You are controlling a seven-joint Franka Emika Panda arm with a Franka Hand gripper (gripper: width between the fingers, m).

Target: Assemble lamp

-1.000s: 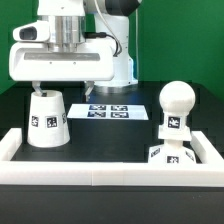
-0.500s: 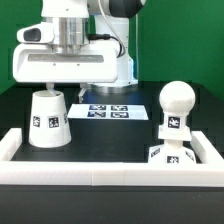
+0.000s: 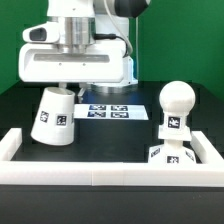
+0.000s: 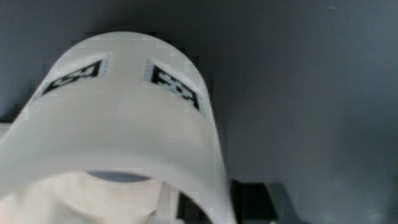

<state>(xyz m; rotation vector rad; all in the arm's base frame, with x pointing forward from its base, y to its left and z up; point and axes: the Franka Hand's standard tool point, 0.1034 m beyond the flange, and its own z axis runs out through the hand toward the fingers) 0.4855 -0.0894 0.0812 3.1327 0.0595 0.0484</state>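
Observation:
The large white cone shade [image 3: 52, 116] leans tilted with its lower edge on the black table at the exterior view's left, its tags facing the camera. My gripper [image 3: 67, 89] is shut on the shade's top rim. In the wrist view the shade [image 4: 134, 120] fills the left and middle of the picture and its wall sits between the jaws of my gripper [image 4: 222, 198], with one dark finger [image 4: 258, 200] outside it. The ball-topped bulb [image 3: 176, 104] stands upright in the small blocky base [image 3: 171, 154] at the exterior view's right, apart from the gripper.
The marker board [image 3: 108, 111] lies flat at the back middle of the table. A white raised frame [image 3: 100, 170] runs along the front and both sides. The big robot arm body [image 3: 80, 55] hangs over the back left.
The gripper has moved a little toward the exterior view's right with the shade. The shade has tilted. Bulb and base have not moved.

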